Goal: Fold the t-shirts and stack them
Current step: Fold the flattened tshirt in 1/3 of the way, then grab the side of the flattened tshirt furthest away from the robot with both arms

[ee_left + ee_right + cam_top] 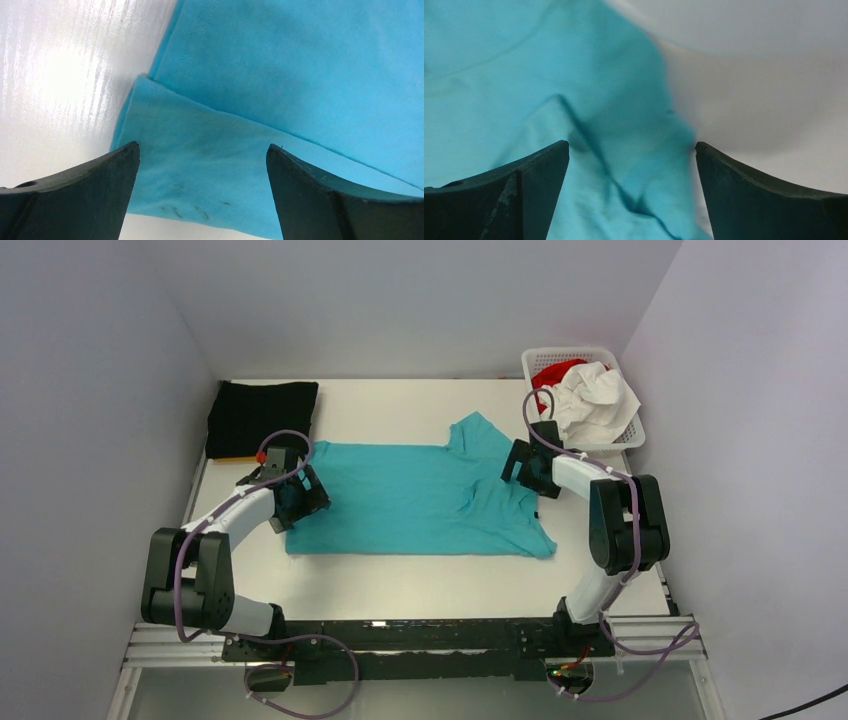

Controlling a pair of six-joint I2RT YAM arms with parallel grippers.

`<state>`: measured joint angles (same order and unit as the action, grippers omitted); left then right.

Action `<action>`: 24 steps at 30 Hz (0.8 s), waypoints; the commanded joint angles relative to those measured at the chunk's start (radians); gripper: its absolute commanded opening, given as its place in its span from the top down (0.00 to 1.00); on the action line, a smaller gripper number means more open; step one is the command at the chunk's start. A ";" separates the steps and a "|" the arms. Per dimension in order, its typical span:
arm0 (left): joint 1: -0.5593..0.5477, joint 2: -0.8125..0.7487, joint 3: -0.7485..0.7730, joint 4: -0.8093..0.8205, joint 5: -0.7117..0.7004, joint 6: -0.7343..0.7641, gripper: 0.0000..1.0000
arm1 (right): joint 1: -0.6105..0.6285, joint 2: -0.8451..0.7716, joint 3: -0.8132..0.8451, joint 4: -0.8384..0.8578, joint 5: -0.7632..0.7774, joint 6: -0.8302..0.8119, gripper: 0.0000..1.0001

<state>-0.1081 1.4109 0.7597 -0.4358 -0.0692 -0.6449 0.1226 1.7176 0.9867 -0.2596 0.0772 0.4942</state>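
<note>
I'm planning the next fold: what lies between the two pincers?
The turquoise t-shirt, spread out, fills the stretch from the left pincer to the right pincer, both open; the top view shows it.

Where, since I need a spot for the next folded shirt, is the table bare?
Two bare strips of table: the near one between the turquoise t-shirt and the base rail, and the far one between the folded black t-shirt and the basket. Crowded: the turquoise shirt's two ends, where the open left gripper and right gripper hover.
</note>
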 commanded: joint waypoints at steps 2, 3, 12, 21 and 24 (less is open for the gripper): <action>0.010 -0.022 0.003 0.005 -0.002 0.018 0.00 | -0.009 -0.045 0.003 -0.123 0.163 -0.051 0.00; 0.010 -0.024 0.004 0.005 0.004 0.019 0.01 | -0.010 -0.065 -0.008 -0.094 0.135 -0.067 0.00; 0.010 -0.142 0.127 -0.026 -0.045 0.019 0.01 | -0.002 -0.158 0.132 0.000 -0.005 -0.131 0.00; 0.019 0.141 0.401 0.199 -0.029 0.252 0.01 | 0.064 0.075 0.452 0.098 -0.055 -0.180 0.00; 0.019 0.283 0.531 0.226 0.068 0.352 0.01 | 0.064 0.171 0.536 0.128 -0.065 -0.200 0.00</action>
<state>-0.0944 1.5375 1.1805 -0.3012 -0.0952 -0.4656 0.1898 1.7828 1.4303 -0.2005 0.0330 0.3393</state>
